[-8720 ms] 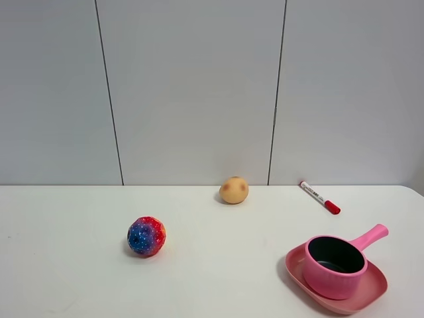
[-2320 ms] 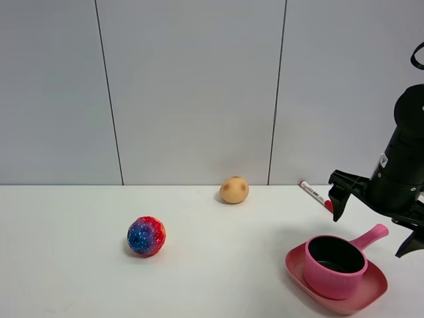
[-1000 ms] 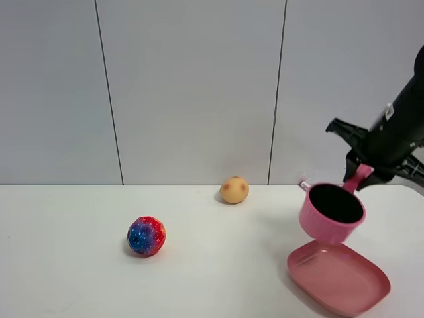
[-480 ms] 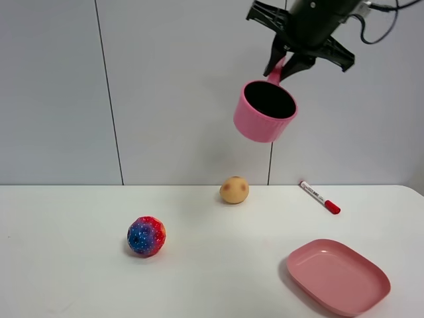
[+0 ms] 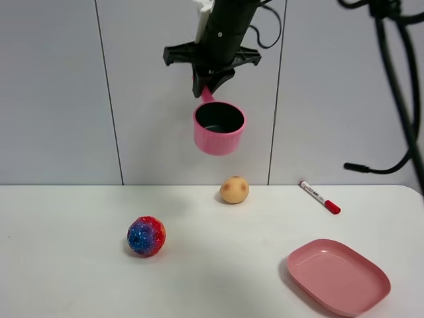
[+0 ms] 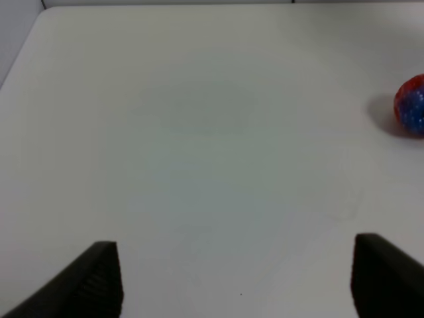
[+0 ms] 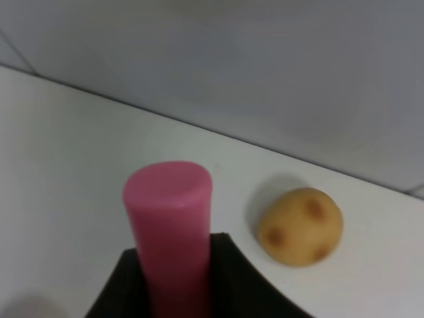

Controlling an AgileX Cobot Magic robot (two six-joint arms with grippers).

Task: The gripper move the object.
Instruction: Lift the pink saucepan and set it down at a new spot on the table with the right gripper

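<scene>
The pink toy saucepan [image 5: 219, 128] with a dark inside hangs high above the table, over the back middle. My right gripper [image 5: 205, 89] is shut on its straight pink handle [image 7: 173, 238], which fills the right wrist view between the black fingers. The black right arm reaches across from the upper right. My left gripper [image 6: 235, 278] is open and empty; only its two black fingertips [image 6: 93, 278] show, high over bare table.
A tan potato-like ball [image 5: 234, 190] lies at the back, below the pan, and shows in the right wrist view [image 7: 300, 226]. A red-blue ball [image 5: 146, 236] lies left of the middle. A flat pink plate [image 5: 338, 275] sits front right. A red-capped marker [image 5: 319, 197] lies back right.
My right gripper lifted the pan off the pink plate and carried it up and to the left. Over the last half second it moved further left and came down somewhat.
</scene>
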